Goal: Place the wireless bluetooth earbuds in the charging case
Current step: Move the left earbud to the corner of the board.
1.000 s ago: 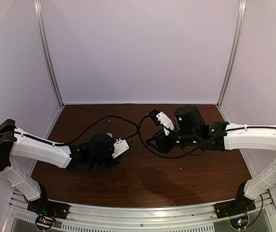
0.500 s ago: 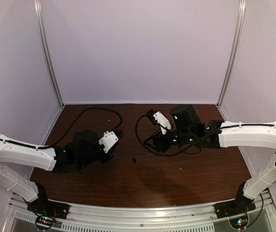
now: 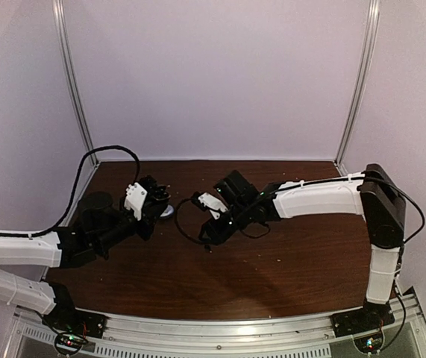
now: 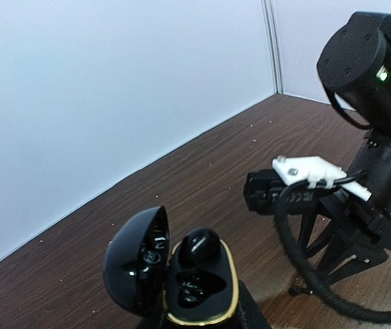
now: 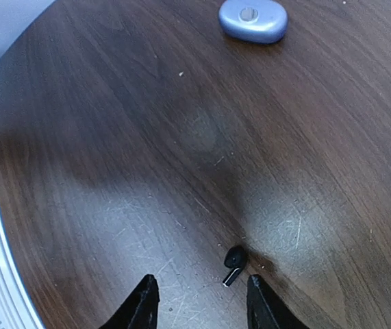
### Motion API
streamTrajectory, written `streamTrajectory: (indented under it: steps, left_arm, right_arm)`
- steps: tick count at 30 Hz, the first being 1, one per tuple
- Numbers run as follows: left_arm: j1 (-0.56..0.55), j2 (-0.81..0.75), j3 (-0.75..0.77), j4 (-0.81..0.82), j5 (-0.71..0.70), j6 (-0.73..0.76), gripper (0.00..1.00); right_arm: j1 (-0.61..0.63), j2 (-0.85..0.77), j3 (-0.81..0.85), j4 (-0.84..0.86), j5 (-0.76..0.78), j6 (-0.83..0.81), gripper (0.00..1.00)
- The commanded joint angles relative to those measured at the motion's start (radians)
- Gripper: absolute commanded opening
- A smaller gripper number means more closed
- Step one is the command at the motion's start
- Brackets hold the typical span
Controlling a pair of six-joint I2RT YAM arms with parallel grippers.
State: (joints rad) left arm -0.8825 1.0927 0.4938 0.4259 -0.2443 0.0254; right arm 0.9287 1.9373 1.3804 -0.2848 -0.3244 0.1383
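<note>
Black earbud (image 5: 233,264): tiny, very light, with a hard glossy shell and a short stem. It is rigid and probably slippery, so I judge it could squirt out or flick away if pinched off-centre. Best hold, I think, is across the rounded body with the stem left free. Use a light squeeze with the pads low, since it lies flat on the surface (image 5: 99,151).

Where: it lies loose on the wood, lower centre of the right wrist view, stem pointing down-left. The right jaws are part-open with nothing in them, and both fingertips (image 5: 147,301) show at the bottom edge of the frame. The bud sits just above the gap, nearer the tip on the right of the frame, and touches neither tip as far as shows. It would need centring in the gap before any close.

The left jaws are closed on the black charging case (image 4: 181,298), bottom centre of the left wrist view, held up off the surface. The fingers themselves show only partly there. The lid is hinged open toward the left of the frame, and the rim is gold. One seated bud (image 4: 198,247) fills the upper socket. The lower socket (image 4: 194,288) looks empty and is the likely destination.

The lavender case (image 5: 253,19) lies on the surface at the top of the right wrist view, looks closed, and is well apart from the loose bud. No lavender buds are visible.
</note>
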Motion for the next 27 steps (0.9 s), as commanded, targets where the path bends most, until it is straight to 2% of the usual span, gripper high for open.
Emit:
streamTrajectory:
  steps: [1,16,19,27]
  left_arm:
    - [0.01,-0.028,-0.018,0.067,0.025,-0.053,0.0]
    - [0.011,-0.046,-0.027,0.071,0.031,-0.053,0.0]
    - [0.012,-0.048,-0.026,0.07,0.029,-0.05,0.0]
    - [0.011,-0.056,-0.029,0.072,0.032,-0.048,0.0]
  right_arm:
    - [-0.005,0.078,0.123,-0.218,0.018,-0.035,0.45]
    - [0.023,0.279,0.352,-0.368,0.103,-0.067,0.34]
    - [0.028,0.312,0.378,-0.393,0.115,-0.07,0.29]
    - [0.037,0.294,0.344,-0.448,0.125,-0.082,0.15]
